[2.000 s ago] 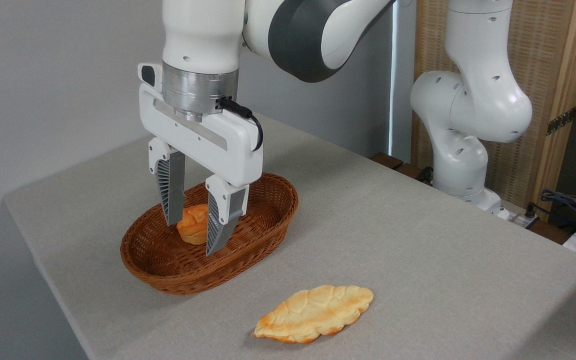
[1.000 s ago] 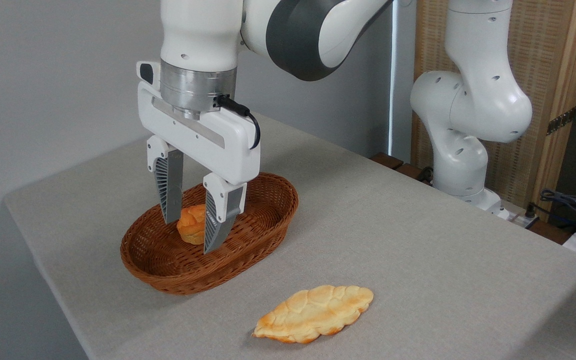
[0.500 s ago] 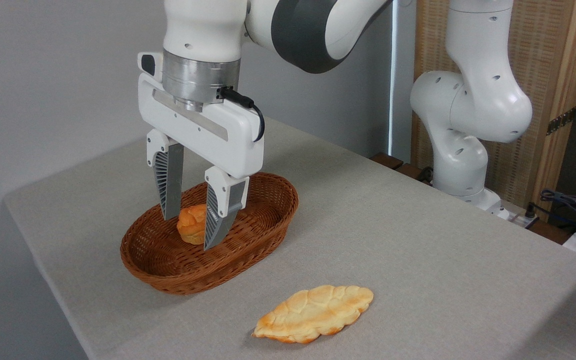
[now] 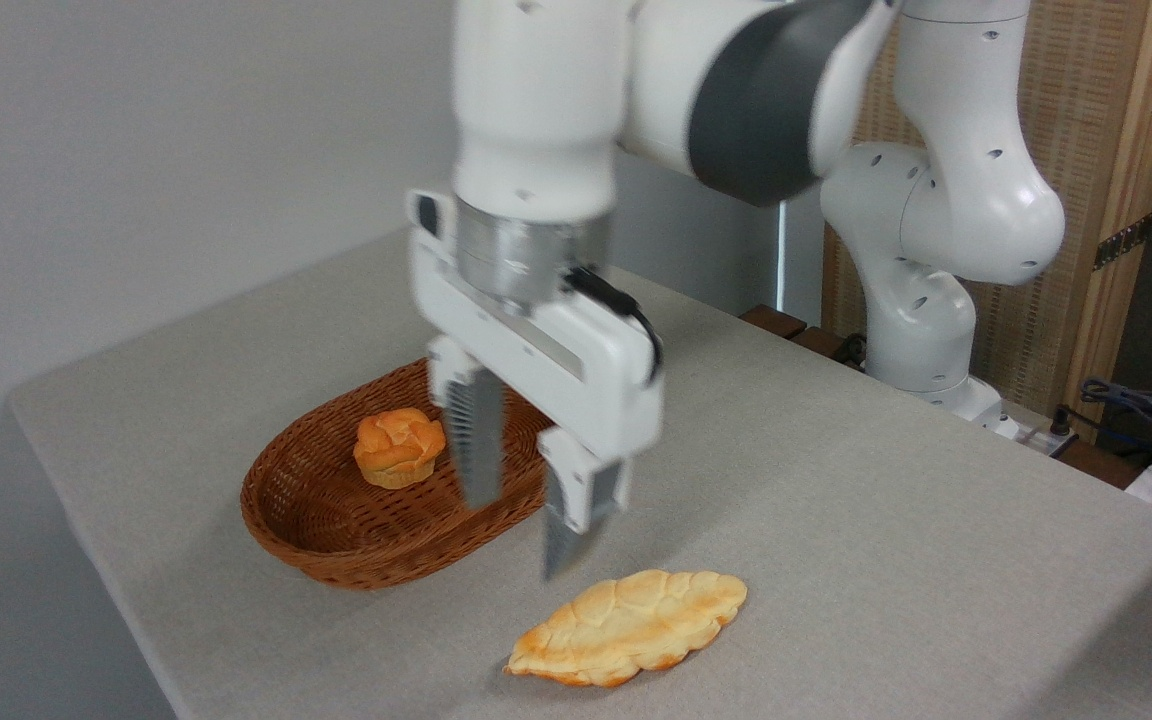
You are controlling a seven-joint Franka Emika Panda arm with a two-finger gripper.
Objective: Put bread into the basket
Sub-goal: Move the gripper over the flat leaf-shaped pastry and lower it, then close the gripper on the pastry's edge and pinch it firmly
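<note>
Empty and spread wide, the gripper [image 4: 514, 535] hangs just above the near rim of the basket [image 4: 326, 520], while the bread [image 4: 628, 625] lies flat on the table [image 4: 886, 520] just beside that basket, so a good grasp probably means straddling its narrow width.

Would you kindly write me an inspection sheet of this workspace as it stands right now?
Surface: grey cloth-covered table, flat.
Job's things: bread lies on the table, outside the basket; a small bun sits inside the basket.
Clutter: nothing seen.
Gripper: gripper open, empty, blurred, hanging between basket and bread.
Cables: black lead on the gripper body; cables beyond the table's right edge.
Surroundings: plain wall; wooden screen behind the arm.
</note>
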